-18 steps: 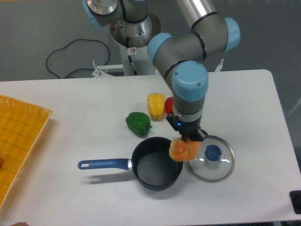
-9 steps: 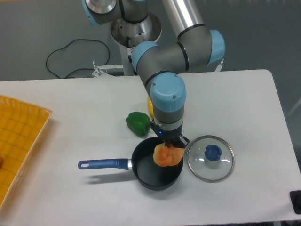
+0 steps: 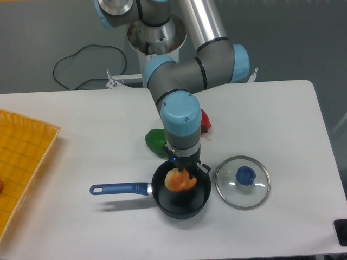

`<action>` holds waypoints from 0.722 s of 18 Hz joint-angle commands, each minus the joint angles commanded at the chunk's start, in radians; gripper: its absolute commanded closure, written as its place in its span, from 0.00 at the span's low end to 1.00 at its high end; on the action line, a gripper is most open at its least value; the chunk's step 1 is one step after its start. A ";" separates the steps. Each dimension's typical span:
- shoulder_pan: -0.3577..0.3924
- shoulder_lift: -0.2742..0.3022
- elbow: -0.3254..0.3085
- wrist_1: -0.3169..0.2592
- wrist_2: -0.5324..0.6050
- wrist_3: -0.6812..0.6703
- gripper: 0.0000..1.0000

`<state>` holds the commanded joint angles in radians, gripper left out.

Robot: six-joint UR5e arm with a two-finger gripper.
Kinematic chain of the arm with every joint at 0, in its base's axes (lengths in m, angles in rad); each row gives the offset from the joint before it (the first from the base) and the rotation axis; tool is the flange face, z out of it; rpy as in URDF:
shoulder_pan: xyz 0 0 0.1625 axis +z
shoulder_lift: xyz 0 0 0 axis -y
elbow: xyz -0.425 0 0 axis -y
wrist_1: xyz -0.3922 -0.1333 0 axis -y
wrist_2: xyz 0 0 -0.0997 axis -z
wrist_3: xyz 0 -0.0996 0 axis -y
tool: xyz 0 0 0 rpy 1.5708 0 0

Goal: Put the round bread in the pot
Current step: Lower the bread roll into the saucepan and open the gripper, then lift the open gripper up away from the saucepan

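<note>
1. I see the white table (image 3: 282, 124) filling most of the frame, with a yellow tray (image 3: 21, 157) cut off at the left edge.
2. My arm (image 3: 181, 116) comes down from the top centre of the frame, grey with pale blue joints, and ends just above the lower middle.
3. The pot (image 3: 162, 203) sits in the lower centre: small, round and black, with its long blue handle (image 3: 119, 188) pointing toward the left of the frame.
4. The round glass lid (image 3: 243, 182) with a blue knob lies flat just right of the pot; I cannot tell whether their rims touch.
5. A green pepper (image 3: 154, 140) lies just above the pot's upper left rim, partly hidden by my wrist. A red item (image 3: 205, 122) peeks out on the right of the arm, too covered for me to name.
6. The round bread (image 3: 179, 181) is a small lumpy bun, pale tan at its upper left and orange elsewhere, with a knotted, uneven outline. It shows inside the pot's rim, toward the upper middle of the opening, against the black interior.
7. The gripper (image 3: 185, 172) is directly above the bread, and its dark fingers reach down onto the top of the bun. They look closed on it, though the fingertips are mostly hidden by the wrist. I cannot tell whether the bread touches the pot's floor.
</note>
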<state>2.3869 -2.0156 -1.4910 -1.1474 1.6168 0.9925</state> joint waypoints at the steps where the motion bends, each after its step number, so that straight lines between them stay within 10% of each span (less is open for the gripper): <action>1: -0.006 -0.002 0.002 0.000 0.011 0.000 0.30; 5: -0.014 -0.008 0.002 0.000 0.028 0.002 0.27; 7: -0.014 -0.005 0.002 0.003 0.028 0.012 0.00; 13: 0.043 0.032 -0.060 0.020 0.092 0.014 0.00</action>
<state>2.4296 -1.9835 -1.5508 -1.1276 1.7089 1.0063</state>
